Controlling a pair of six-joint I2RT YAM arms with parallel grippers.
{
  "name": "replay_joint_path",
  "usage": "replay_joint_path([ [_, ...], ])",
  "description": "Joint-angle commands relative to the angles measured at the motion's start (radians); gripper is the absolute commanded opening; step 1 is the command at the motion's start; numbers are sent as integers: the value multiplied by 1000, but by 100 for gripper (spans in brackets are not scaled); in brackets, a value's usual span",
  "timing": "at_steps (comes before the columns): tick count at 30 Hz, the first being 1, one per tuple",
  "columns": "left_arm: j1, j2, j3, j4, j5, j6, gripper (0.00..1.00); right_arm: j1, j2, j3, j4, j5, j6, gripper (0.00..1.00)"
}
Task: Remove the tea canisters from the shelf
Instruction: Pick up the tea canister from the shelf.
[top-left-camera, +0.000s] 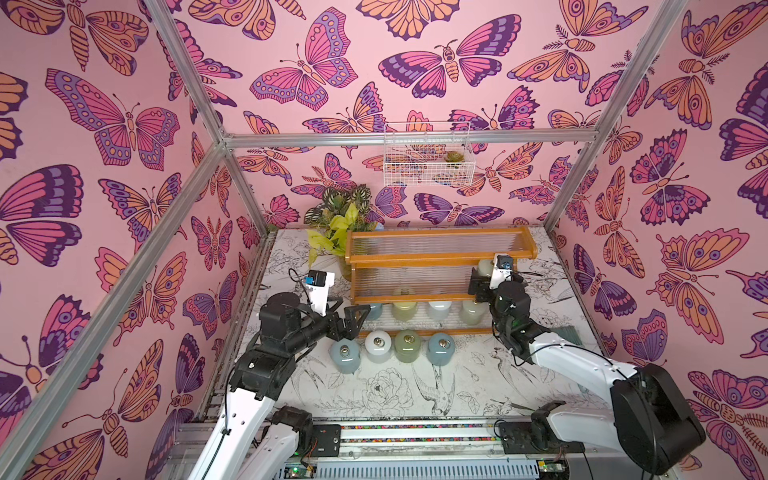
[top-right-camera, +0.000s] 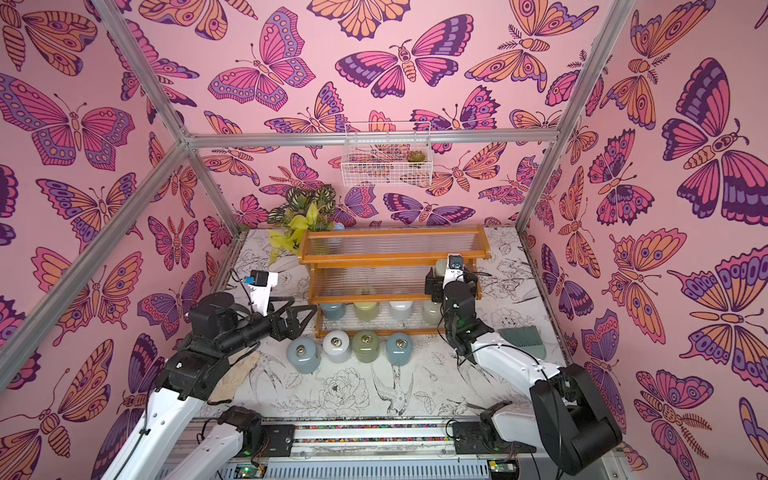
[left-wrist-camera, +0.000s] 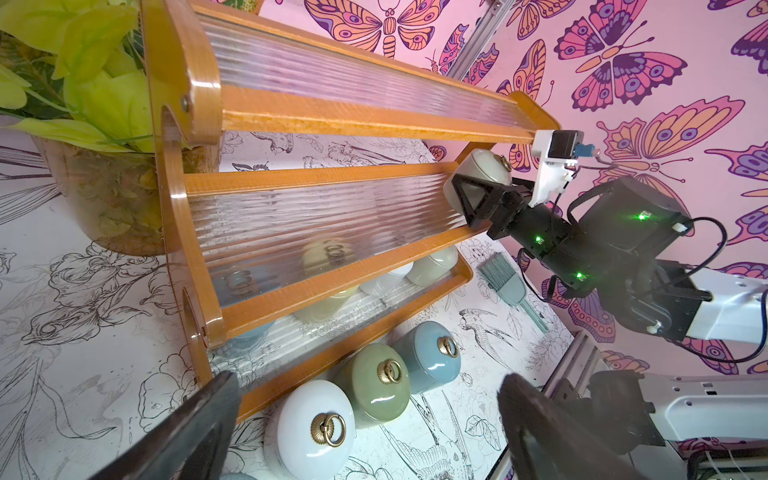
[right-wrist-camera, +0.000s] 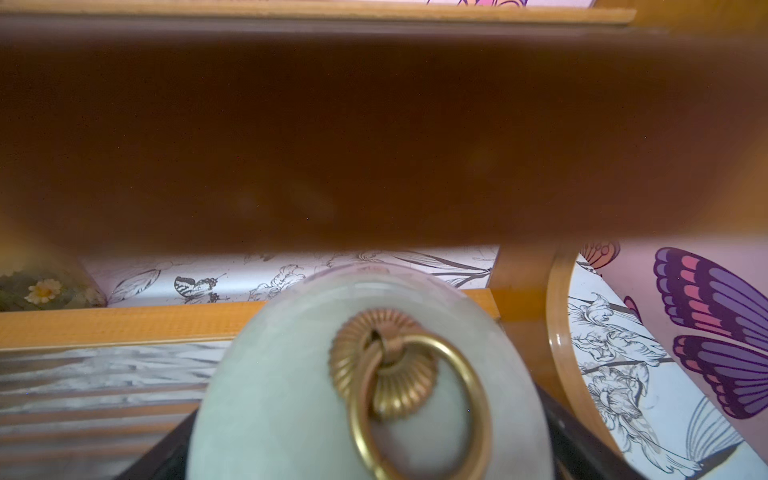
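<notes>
Right gripper (left-wrist-camera: 473, 195) flanks a pale canister (left-wrist-camera: 486, 166), three o'clock on the shelf (left-wrist-camera: 332, 120) — whether its jaws clamp, cannot tell. Left gripper (top-left-camera: 358, 322): jaws apart.

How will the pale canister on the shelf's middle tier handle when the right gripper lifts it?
Probably slippery: the canister looks glossy and rounded where the right gripper straddles it. Likely breakable if that glaze is ceramic. Its gold ring hangs loose and may swing.
</notes>
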Motion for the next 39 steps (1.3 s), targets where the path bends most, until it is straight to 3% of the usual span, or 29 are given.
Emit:
replay_joint_path([
  [1,-4,-4,4,17,11,4,100,-8,13,14,34,-4,-35,90],
  [11,-4,3,8,17,11,4,100,-9,-3,-4,44,-22,-71,66],
  [21,-4,4,4,18,-3,4,100,-9,-128,-27,0,-178,-89,64],
  [31,-5,15,10,18,-14,7,100,-8,-271,-47,-127,-520,-69,64],
  [39,-4,39,20,18,-42,-14,100,59,-309,-68,-144,-682,-22,65],
])
